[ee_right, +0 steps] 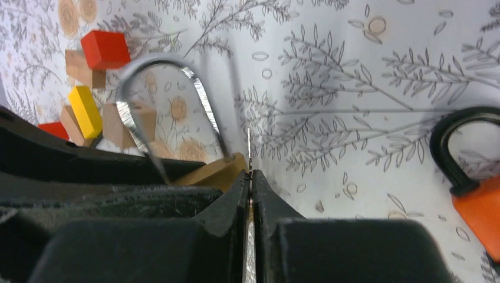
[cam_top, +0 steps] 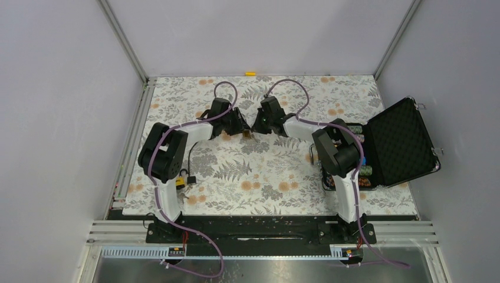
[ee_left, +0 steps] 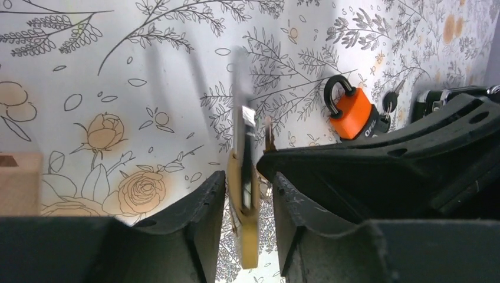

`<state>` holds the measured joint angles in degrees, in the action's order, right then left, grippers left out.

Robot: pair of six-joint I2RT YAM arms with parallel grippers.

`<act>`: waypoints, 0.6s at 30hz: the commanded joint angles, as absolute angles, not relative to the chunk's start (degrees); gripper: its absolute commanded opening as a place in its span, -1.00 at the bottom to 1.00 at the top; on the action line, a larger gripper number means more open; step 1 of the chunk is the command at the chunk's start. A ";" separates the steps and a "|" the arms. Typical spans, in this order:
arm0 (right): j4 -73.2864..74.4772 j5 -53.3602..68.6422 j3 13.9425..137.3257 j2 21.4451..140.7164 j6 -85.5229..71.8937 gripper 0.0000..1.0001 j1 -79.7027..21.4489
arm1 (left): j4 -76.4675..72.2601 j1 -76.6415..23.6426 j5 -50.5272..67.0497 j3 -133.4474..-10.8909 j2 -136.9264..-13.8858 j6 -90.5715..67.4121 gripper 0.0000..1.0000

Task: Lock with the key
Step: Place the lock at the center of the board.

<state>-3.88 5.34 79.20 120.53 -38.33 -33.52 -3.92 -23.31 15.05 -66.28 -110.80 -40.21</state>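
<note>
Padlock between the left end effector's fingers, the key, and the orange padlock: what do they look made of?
Padlock body: likely brass, dull yellow-gold metal. Its shackle: polished steel or chrome, bright mirror glints. Orange padlock: probably a plastic or painted shell, even matte orange; its black shackle looks coated, base metal unclear. Key, pinched in the right end effector: thin silvery metal, seen edge-on.

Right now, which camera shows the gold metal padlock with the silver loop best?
The right wrist view: the gold metal padlock shows its silver loop arching, side-on. The left wrist view shows it edge-on and blurry; the top view shows only a tiny speck.
</note>
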 commanded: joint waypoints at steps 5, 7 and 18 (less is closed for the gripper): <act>4.43 0.34 89.02 124.26 -41.40 -0.45 -33.22 | -2.60 -21.96 17.05 -69.26 -110.46 -40.11 0.04; 5.18 0.33 89.29 123.44 -40.75 -0.24 -33.13 | -2.15 -21.69 15.68 -68.42 -108.63 -39.71 0.10; 8.93 0.54 83.98 113.20 -34.66 0.15 -33.78 | 12.29 -20.52 -3.86 -61.66 -90.60 -37.45 0.37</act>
